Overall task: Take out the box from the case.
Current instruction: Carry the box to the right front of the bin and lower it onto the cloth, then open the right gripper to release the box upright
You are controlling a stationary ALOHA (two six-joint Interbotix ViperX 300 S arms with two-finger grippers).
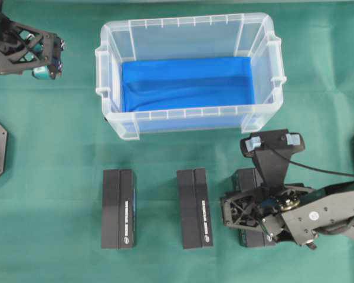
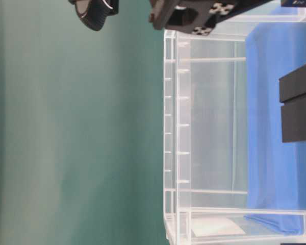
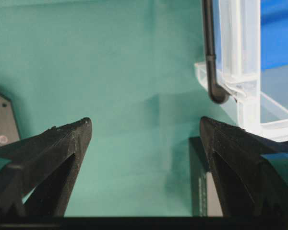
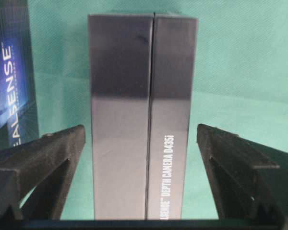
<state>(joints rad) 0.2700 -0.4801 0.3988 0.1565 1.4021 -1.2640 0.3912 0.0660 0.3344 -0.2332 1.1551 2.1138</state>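
Now right hand astride box.

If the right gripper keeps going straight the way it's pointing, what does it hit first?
Probably the tall black cardboard box standing between the open right gripper fingers; it appears already straddled, so the green cloth-covered table comes next.

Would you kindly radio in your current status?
Both grippers open: left idle, right straddling third box on cloth. Case holds only blue lining. Nothing obstructing.

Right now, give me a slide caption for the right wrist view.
Open right tool straddling a black depth-camera box on green cloth, fingers clear of both sides.
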